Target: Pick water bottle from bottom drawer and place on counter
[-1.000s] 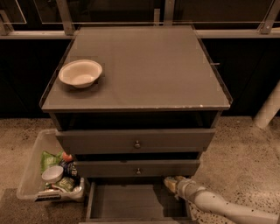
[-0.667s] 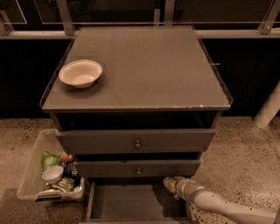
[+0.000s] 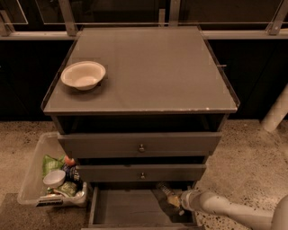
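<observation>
The end effector (image 3: 168,198) is sitting in the shallow, flat-floored bottom drawer's (image 3: 121,207) right rear corner; its grip is closed.

Speckled beige floor (image 3: 252,157) in dim warm light — dark glass panels (image 3: 117,11) between metal uprights (image 3: 67,17) behind, a white post (image 3: 275,112) at right, a clear plastic bin (image 3: 31,179) on the floor at left

The hand (image 3: 171,199) now sits a little lower and further left than a second ago. It is down inside the right side of the bottom drawer (image 3: 121,207), just below the front of the middle drawer (image 3: 135,173). The pale arm (image 3: 225,210) behind it has sunk with it, and its near end lies lower over the drawer's right edge.
</observation>
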Robot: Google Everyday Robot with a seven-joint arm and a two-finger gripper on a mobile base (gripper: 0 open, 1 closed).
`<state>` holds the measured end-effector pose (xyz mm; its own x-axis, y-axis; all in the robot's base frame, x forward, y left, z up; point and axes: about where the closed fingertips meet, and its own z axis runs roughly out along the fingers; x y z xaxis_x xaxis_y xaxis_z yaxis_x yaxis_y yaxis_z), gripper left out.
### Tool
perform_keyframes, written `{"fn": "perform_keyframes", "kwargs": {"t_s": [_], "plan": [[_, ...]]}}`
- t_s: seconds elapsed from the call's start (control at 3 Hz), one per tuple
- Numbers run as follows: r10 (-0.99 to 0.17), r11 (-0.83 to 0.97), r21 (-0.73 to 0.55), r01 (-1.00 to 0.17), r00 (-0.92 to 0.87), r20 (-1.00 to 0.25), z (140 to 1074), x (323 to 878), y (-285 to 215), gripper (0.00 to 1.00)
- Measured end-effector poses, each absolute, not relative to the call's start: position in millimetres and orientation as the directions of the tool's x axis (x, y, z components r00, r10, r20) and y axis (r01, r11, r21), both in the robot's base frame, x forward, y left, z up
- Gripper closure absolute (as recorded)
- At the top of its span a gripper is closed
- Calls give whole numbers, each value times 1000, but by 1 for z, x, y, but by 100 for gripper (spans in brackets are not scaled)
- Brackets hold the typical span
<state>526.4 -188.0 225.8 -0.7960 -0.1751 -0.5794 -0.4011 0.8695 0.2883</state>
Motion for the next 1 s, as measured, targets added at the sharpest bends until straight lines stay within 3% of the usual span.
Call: {"fn": "perform_keyframes", "kwargs": {"t_s": [0.67,1.0], "plan": [[-253,797,402,-452,-853,-457,264,458,-177,100],[-269,771,392,-502,-814,-514,316,432,-176,100]]}}
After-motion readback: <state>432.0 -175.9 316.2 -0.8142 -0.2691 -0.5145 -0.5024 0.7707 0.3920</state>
